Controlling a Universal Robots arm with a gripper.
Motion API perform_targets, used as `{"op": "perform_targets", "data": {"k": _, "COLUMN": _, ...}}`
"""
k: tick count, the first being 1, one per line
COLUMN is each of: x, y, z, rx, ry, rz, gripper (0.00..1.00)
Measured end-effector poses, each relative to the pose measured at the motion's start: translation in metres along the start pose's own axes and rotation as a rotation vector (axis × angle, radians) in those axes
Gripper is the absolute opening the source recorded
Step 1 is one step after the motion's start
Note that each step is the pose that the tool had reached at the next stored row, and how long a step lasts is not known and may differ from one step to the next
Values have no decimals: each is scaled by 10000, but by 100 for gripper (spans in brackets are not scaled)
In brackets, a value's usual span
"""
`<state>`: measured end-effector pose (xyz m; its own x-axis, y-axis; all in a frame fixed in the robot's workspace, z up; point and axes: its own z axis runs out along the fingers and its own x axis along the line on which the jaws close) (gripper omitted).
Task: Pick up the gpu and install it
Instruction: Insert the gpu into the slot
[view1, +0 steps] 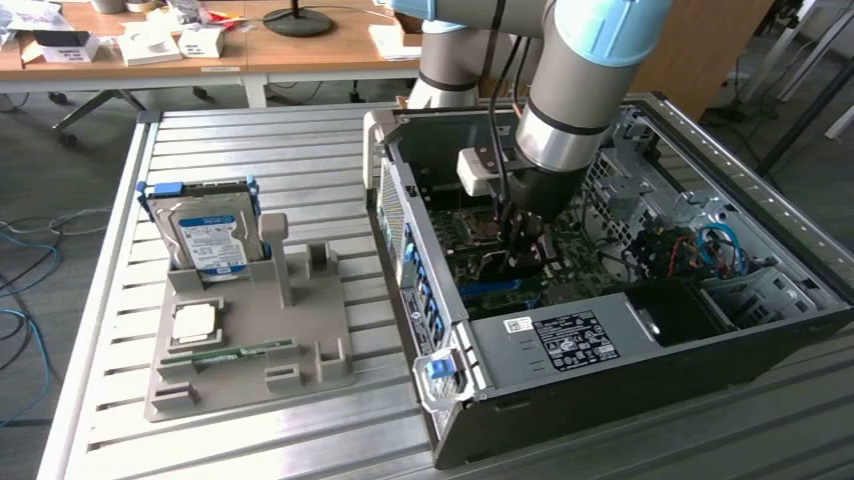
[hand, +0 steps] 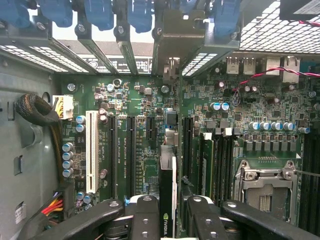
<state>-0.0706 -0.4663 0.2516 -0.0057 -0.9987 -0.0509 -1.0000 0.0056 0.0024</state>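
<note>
Here, the gripper (hand: 172, 205) clamps the gpu (hand: 167, 180) inside the computer case (view1: 561, 410).
The card stands edge-on between the two fingers (hand: 145, 217), pinched from both sides, and reaches out past their tips over the slots of the motherboard (hand: 147, 170).

Exterior view looks down on the open computer case (view1: 534, 425); wrist view sits close over the shared motherboard (hand: 145, 165)
</note>
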Motion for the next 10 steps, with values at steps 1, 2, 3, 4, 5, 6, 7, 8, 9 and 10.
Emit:
{"op": "perform_targets", "data": {"k": 1, "x": 0, "y": 0, "z": 0, "rx": 0, "ry": 0, "rz": 0, "gripper": 26}}
{"op": "perform_targets", "data": {"k": 2, "x": 0, "y": 0, "z": 0, "rx": 0, "ry": 0, "rz": 0, "gripper": 26}}
{"op": "perform_targets", "data": {"k": 3, "x": 0, "y": 0, "z": 0, "rx": 0, "ry": 0, "rz": 1, "gripper": 26}}
{"op": "perform_targets", "data": {"k": 4, "x": 0, "y": 0, "z": 0, "rx": 0, "ry": -1, "rz": 0, "gripper": 26}}
{"op": "perform_targets", "data": {"k": 5, "x": 0, "y": -1, "z": 3, "rx": 1, "ry": -1, "rz": 0, "gripper": 26}}
{"op": "perform_targets", "data": {"k": 6, "x": 0, "y": -1, "z": 7, "rx": 1, "ry": 0, "rz": 0, "gripper": 26}}
{"op": "perform_targets", "data": {"k": 7, "x": 0, "y": -1, "z": 12, "rx": 1, "ry": 1, "rz": 0, "gripper": 26}}
{"op": "perform_targets", "data": {"k": 8, "x": 1, "y": -1, "z": 14, "rx": 0, "ry": 2, "rz": 0, "gripper": 26}}
{"op": "perform_targets", "data": {"k": 9, "x": 1, "y": -1, "z": 15, "rx": -1, "ry": 2, "rz": 0, "gripper": 26}}
{"op": "perform_targets", "data": {"k": 10, "x": 1, "y": 0, "z": 15, "rx": -1, "ry": 2, "rz": 0, "gripper": 26}}
